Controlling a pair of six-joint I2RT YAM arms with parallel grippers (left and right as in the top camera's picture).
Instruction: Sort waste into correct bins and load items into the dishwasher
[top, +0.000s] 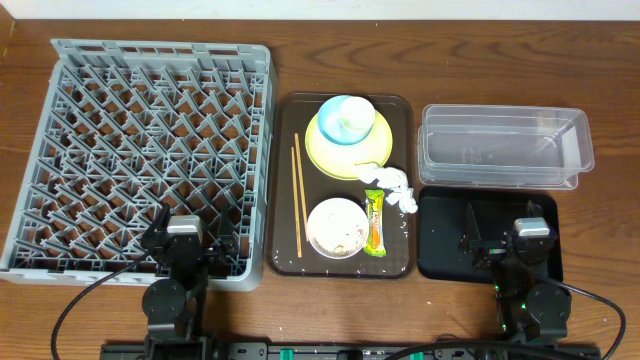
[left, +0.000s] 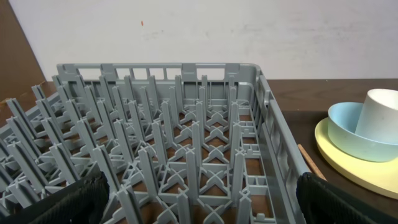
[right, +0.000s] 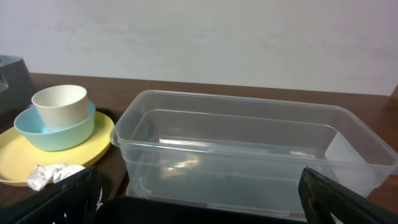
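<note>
A grey dishwasher rack (top: 150, 140) fills the left of the table; my left gripper (top: 192, 248) hovers open over its front right corner, with only pegs (left: 199, 155) between its fingers (left: 74, 202). On the brown serving tray (top: 285, 150) a yellow plate (top: 375, 150) carries a light blue bowl-shaped cup (right: 56, 130) with a white cup (right: 60, 104) in it. A white bowl (top: 335, 228) holds pale crumbs. Chopsticks (top: 297, 200), a yellow-green wrapper (top: 374, 222) and crumpled tissue (top: 395, 185) lie nearby. My right gripper (top: 505, 245) is open above the black tray bin (top: 445, 250), facing the clear tub (right: 249, 149).
The brown serving tray sits between the rack and the two bins. The clear tub (top: 505, 147) stands behind the black tray at the right. Brown table top shows along the far edge and the right side.
</note>
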